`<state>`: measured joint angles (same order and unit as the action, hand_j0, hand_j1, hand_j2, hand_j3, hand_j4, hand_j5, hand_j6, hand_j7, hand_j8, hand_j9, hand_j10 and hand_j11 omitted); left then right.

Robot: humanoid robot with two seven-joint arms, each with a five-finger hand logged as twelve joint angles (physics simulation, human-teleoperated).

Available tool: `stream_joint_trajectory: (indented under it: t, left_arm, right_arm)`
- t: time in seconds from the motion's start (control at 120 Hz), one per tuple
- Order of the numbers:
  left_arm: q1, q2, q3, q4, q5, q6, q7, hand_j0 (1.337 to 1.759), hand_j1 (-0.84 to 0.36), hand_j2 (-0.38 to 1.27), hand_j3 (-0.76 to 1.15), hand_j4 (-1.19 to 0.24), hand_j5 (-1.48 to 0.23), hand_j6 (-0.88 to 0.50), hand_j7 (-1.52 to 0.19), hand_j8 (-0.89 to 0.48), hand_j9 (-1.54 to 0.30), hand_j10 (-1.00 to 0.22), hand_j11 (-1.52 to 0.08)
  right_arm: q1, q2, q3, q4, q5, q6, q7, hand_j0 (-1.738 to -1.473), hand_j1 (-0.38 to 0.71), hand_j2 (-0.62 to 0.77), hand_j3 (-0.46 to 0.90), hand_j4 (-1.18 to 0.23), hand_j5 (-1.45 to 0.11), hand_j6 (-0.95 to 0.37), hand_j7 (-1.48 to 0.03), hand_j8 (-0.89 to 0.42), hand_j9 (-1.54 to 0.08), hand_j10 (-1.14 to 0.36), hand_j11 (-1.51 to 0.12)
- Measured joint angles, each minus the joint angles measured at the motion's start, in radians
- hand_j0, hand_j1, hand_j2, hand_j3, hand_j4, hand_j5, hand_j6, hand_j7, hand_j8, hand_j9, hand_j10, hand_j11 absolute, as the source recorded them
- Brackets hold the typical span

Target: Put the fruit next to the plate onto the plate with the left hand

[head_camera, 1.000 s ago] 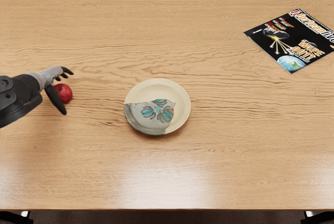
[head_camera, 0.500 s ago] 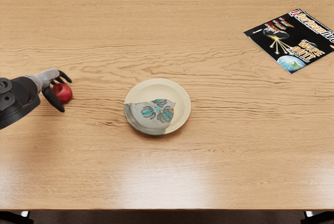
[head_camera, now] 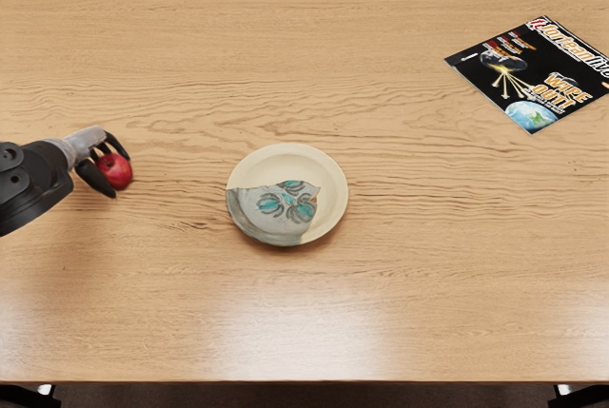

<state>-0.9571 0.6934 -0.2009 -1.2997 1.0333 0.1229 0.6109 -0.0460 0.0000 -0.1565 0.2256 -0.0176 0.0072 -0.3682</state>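
Observation:
A small red apple (head_camera: 118, 171) rests on the wooden table at the far left, well left of the plate. My left hand (head_camera: 103, 163) reaches in from the left edge and its dark fingers (head_camera: 96, 180) are curled around the apple, thumb below and the others over its top. The apple still sits on the table surface. The round cream plate (head_camera: 328, 180), with a teal pattern on its lower half, lies near the table's middle and holds nothing. The right arm does not show.
A magazine (head_camera: 533, 71) with a dark cover lies at the far right corner of the table (head_camera: 304, 313). Bare wood separates the apple from the plate.
The left hand's fingers, spread wide around the apple a second ago, have closed in on it. The apple has hardly shifted.

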Motion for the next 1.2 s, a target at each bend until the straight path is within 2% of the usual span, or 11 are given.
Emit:
stream_joint_trajectory:
  t: [0.233,0.45,0.733,0.792,0.842,0.9,0.942,0.958,1.067,1.125,1.2]
  left_arm:
    - [0.000,-0.007,-0.001,-0.003,-0.003,0.001,0.000,1.657,-0.26,0.11,0.00,-0.53,-0.69,-0.46,-0.69,-0.53,-0.69,-0.53,-0.69]
    - [-0.001,0.029,-0.002,-0.022,-0.024,-0.013,-0.002,1.649,-0.35,0.22,0.00,-0.39,-0.96,-0.29,-0.96,-0.40,-0.96,-0.68,-0.97]
    - [-0.011,0.163,-0.011,-0.155,-0.069,-0.020,-0.003,1.641,-0.40,0.28,0.00,-0.26,-1.17,-0.15,-1.16,-0.30,-1.15,-0.78,-1.17]
    - [-0.017,0.188,-0.013,-0.194,-0.086,-0.020,-0.002,1.639,-0.44,0.39,0.00,-0.25,-1.18,-0.15,-1.18,-0.32,-1.17,-0.79,-1.19]
    - [-0.017,0.196,-0.014,-0.223,-0.098,-0.022,-0.002,1.637,-0.43,0.36,0.00,-0.25,-1.19,-0.16,-1.19,-0.38,-1.18,-0.80,-1.20]
    - [-0.049,0.226,-0.015,-0.261,-0.118,-0.028,-0.002,1.635,-0.41,0.31,0.00,-0.25,-1.20,-0.18,-1.20,-0.43,-1.20,-0.80,-1.22]
    - [-0.061,0.234,-0.016,-0.285,-0.129,-0.035,-0.001,1.634,-0.42,0.37,0.00,-0.26,-1.20,-0.18,-1.20,-0.46,-1.21,-0.80,-1.22]
    - [-0.065,0.238,-0.016,-0.294,-0.134,-0.037,-0.001,1.633,-0.40,0.31,0.00,-0.25,-1.21,-0.18,-1.21,-0.47,-1.21,-0.80,-1.23]
    - [-0.116,0.261,-0.017,-0.349,-0.177,-0.063,-0.001,1.632,-0.40,0.26,0.00,-0.26,-1.21,-0.20,-1.21,-0.52,-1.22,-0.81,-1.24]
    - [-0.151,0.262,-0.018,-0.370,-0.205,-0.087,-0.001,1.632,-0.48,0.44,0.00,-0.22,-1.21,-0.16,-1.21,-0.51,-1.23,-0.81,-1.24]
    - [-0.198,0.262,-0.018,-0.392,-0.243,-0.119,-0.001,1.631,-0.46,0.37,0.00,-0.19,-1.21,-0.17,-1.21,-0.55,-1.23,-0.81,-1.24]
  right_arm:
    - [0.000,0.000,0.000,-0.002,0.000,-0.001,0.000,-1.658,-0.35,0.00,0.00,0.00,0.00,0.00,0.00,0.00,0.00,0.00,0.00]
    - [0.000,0.000,0.000,-0.002,-0.001,-0.001,0.000,-1.658,-0.35,0.00,0.00,0.00,0.00,0.00,0.00,0.00,0.00,0.00,0.00]
    - [0.000,0.000,0.000,0.001,-0.001,0.000,0.000,-1.658,-0.35,0.00,0.00,0.00,0.00,0.00,0.00,0.00,0.00,0.00,0.00]
    - [0.000,0.000,0.000,0.001,-0.001,0.000,0.000,-1.658,-0.35,0.00,0.00,0.00,0.00,0.00,0.00,0.00,0.00,0.00,0.00]
    - [0.002,0.000,0.000,0.001,-0.001,0.000,0.000,-1.658,-0.35,0.00,0.00,0.00,0.00,0.00,0.00,0.00,0.00,0.00,0.00]
    - [0.005,0.000,0.000,0.002,-0.001,0.000,0.000,-1.658,-0.35,0.00,0.00,0.00,0.00,0.00,0.00,0.00,0.00,0.00,0.00]
    - [0.006,0.000,0.000,0.002,-0.001,0.001,0.000,-1.658,-0.35,0.00,0.00,0.00,0.00,0.00,0.00,0.00,0.00,0.00,0.00]
    - [0.006,0.000,0.000,0.002,-0.001,0.001,0.000,-1.658,-0.35,0.00,0.00,0.00,0.00,0.00,0.00,0.00,0.00,0.00,0.00]
    - [0.008,0.000,0.000,0.002,-0.001,0.007,0.000,-1.658,-0.35,0.00,0.00,0.00,0.00,0.00,0.00,0.00,0.00,0.00,0.00]
    - [0.009,0.000,0.000,0.002,-0.001,0.013,0.000,-1.658,-0.35,0.00,0.00,0.00,0.00,0.00,0.00,0.00,0.00,0.00,0.00]
    - [0.011,0.000,0.000,0.002,-0.001,0.017,0.000,-1.658,-0.35,0.00,0.00,0.00,0.00,0.00,0.00,0.00,0.00,0.00,0.00]
